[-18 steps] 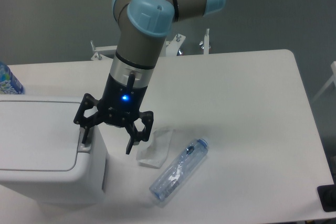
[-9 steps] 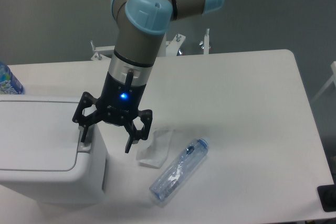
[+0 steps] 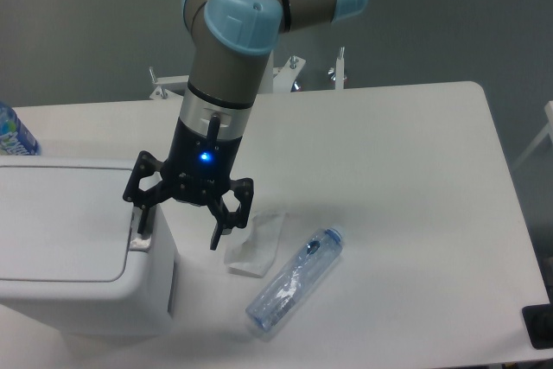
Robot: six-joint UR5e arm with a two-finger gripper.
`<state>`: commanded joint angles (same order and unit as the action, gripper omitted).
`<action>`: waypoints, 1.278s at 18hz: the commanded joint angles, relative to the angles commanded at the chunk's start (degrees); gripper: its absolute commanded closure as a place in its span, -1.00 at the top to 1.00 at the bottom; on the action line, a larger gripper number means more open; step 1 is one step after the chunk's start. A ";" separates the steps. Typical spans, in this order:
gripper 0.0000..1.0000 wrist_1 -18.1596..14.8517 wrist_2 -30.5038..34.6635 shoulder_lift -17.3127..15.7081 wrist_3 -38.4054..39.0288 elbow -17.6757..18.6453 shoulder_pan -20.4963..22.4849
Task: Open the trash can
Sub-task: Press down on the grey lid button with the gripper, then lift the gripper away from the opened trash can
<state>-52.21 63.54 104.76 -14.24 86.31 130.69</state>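
The trash can (image 3: 69,291) is a large white bin at the lower left, its flat lid (image 3: 60,222) down. A grey push-button latch (image 3: 141,241) sits on its right rim. My gripper (image 3: 177,238) hangs open, pointing down over that rim. One finger (image 3: 138,218) stands right above or on the latch, and the other hangs beside the can's right wall, over the table. Nothing is between the fingers except the can's rim.
A clear plastic bottle (image 3: 295,281) lies on the white table (image 3: 389,170) to the right of the can. A crumpled clear wrapper (image 3: 257,244) lies beside it. A blue-labelled bottle (image 3: 13,131) shows at the left edge behind the can.
The gripper has barely shifted, a few pixels to the right and down at the can's rim. The lid stays down.
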 joint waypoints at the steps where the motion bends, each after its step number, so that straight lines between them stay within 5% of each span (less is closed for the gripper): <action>1: 1.00 0.00 0.00 -0.09 0.09 0.00 0.00; 9: 1.00 0.00 0.00 0.00 -0.17 -0.61 0.35; 13: 1.00 0.61 1.31 0.09 -1.58 -0.97 4.12; 18: 1.00 0.79 7.20 1.14 -10.44 -0.79 10.36; 23: 1.00 0.62 8.69 5.79 -23.78 -1.05 17.22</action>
<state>-51.59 72.24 110.55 -38.02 85.25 147.91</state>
